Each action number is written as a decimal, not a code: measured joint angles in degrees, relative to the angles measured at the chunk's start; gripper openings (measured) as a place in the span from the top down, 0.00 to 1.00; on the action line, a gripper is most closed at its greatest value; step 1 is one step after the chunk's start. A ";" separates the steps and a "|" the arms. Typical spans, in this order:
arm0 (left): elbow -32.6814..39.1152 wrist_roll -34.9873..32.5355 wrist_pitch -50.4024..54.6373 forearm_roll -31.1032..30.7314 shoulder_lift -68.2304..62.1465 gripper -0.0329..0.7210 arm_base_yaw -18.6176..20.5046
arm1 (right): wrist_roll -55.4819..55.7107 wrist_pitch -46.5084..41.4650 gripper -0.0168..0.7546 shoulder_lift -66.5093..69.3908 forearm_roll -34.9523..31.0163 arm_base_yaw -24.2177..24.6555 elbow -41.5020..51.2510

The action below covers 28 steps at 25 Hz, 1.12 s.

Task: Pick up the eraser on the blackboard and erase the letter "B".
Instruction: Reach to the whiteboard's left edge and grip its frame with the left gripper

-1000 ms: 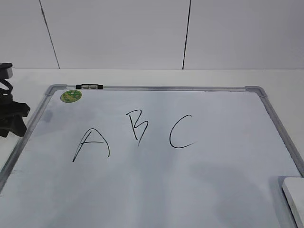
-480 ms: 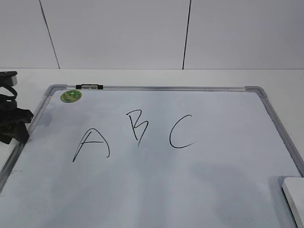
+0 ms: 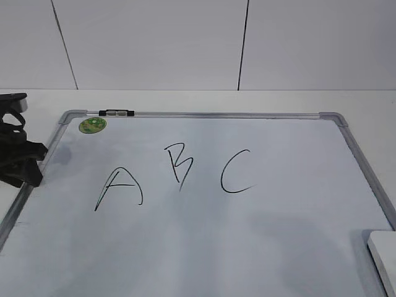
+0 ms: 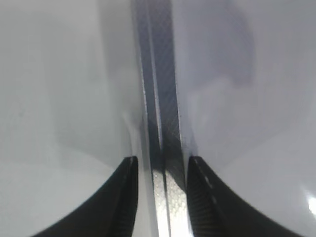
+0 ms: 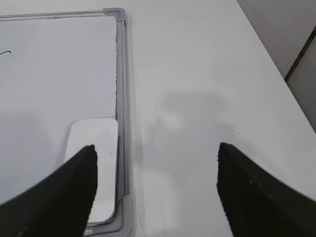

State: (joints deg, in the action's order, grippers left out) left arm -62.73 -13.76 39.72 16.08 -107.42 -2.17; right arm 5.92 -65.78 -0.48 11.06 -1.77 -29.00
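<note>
The blackboard point(image 3: 204, 115) lies flat with black letters A, B and C. The letter "B" point(image 3: 179, 164) stands at the middle, intact. The eraser point(image 3: 385, 257) lies on the board's near right corner, partly cut off by the frame edge; it also shows in the right wrist view point(image 5: 101, 143). My right gripper point(image 5: 156, 147) is wide open and empty, above the board's right frame point(image 5: 121, 74), with its left finger over the eraser. It is out of the exterior view. My left gripper point(image 3: 21, 164) is at the board's left edge; its jaws point(image 4: 160, 160) stand a little apart, straddling the frame point(image 4: 160, 98).
A small black-and-white marker point(image 3: 116, 112) lies on the board's far rim beside a round green sticker point(image 3: 92, 124). The letters A point(image 3: 119, 187) and C point(image 3: 235, 172) flank the B. White table point(image 5: 207, 74) lies right of the board; a tiled wall is behind.
My left gripper has shifted a little to the right, onto the board's left frame. The board, letters and eraser have not moved.
</note>
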 joint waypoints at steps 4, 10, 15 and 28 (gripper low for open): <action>-0.13 0.00 0.00 -0.53 0.00 0.65 -0.10 | 0.00 0.00 0.21 0.00 0.00 0.00 0.00; -0.13 0.00 0.11 -0.53 0.00 0.65 -0.10 | 0.00 0.00 0.21 0.00 0.00 0.00 0.00; -0.13 0.00 0.33 -0.53 0.00 0.65 -0.10 | 0.00 0.00 0.21 0.00 0.00 0.00 0.00; -0.13 0.00 2.03 1.72 0.00 0.65 -0.10 | 0.00 0.00 0.21 0.00 0.00 0.00 0.00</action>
State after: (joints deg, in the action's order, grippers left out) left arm -62.86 -13.76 41.75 17.81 -107.42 -2.27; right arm 5.92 -65.78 -0.48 11.06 -1.77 -29.00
